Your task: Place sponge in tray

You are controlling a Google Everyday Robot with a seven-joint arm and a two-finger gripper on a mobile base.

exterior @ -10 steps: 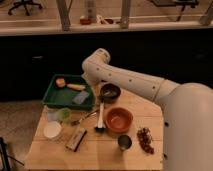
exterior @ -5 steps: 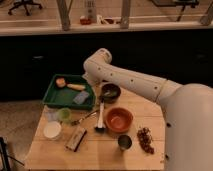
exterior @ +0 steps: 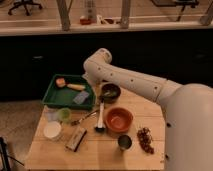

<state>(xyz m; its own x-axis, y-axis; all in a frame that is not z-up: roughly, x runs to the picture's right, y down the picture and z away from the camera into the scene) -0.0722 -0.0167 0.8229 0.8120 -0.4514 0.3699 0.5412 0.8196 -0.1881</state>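
Note:
The sponge point(exterior: 81, 97), a flat blue-grey pad, lies inside the dark green tray point(exterior: 52, 95) near its front right corner. A yellow oblong piece point(exterior: 76, 87) and a small orange lump point(exterior: 60, 82) lie in the tray's far part. My gripper point(exterior: 94, 86) is at the end of the white arm, just over the tray's right rim, a little beyond and to the right of the sponge. The arm's wrist hides most of it. Nothing shows in it.
On the wooden table: a dark bowl point(exterior: 110, 92) right of the tray, a round orange bowl point(exterior: 119, 120), a dish brush point(exterior: 100, 120), a spoon point(exterior: 84, 118), a green cup point(exterior: 63, 115), a white lid point(exterior: 52, 131), a small box point(exterior: 76, 138), a metal cup point(exterior: 124, 142), dark grapes point(exterior: 145, 139).
The arm's elbow has hardly moved. The sponge stays where it was in the tray.

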